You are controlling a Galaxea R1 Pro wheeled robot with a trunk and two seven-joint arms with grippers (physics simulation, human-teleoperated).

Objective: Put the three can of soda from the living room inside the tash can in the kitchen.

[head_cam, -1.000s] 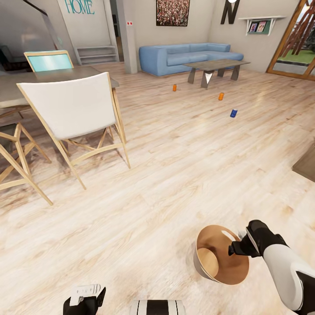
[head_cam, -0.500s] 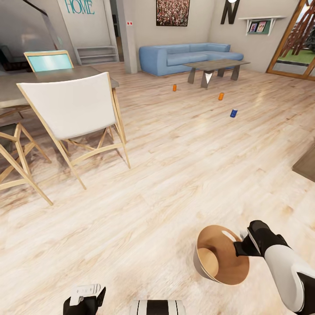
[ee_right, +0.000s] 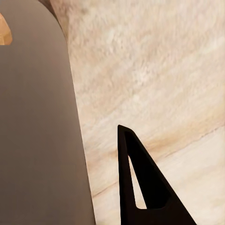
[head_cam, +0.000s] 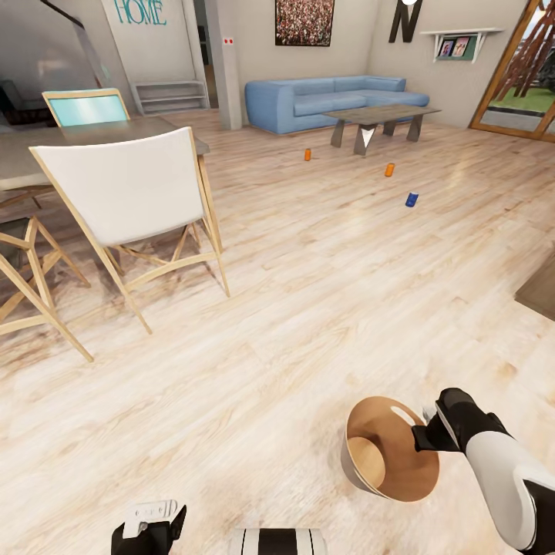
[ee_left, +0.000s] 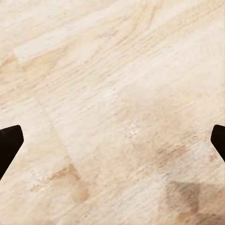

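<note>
1. Right now your right claw [head_cam: 422,433] sits at the rim of the tash can [head_cam: 389,461], which stands on the wood plank floor [head_cam: 308,308] just ahead of the robot, tilted so that its brown inside faces the head camera.
2. From the right wrist you see the bin's grey outer wall [ee_right: 37,131] close beside one dark fingertip [ee_right: 140,187]; the other finger is hidden, so you cannot tell whether this claw is clamped on the rim or loose.
3. Your left claw [head_cam: 150,515] hangs low near the base with its jaws spread wide; the left wrist view shows a fingertip [ee_left: 8,143] at each edge and bare floor between them, with nothing held.
4. Far ahead, the three sodas lie on the floor, well apart from the bin: one orange can [head_cam: 307,155] nearest the low table [head_cam: 381,116], a second orange can [head_cam: 389,169] to its right, and the blue can [head_cam: 412,200] closest to you.
5. Behind them stands the blue sofa [head_cam: 331,99]; a white chair [head_cam: 131,200] and a dining worktop [head_cam: 46,146] are at your left.
</note>
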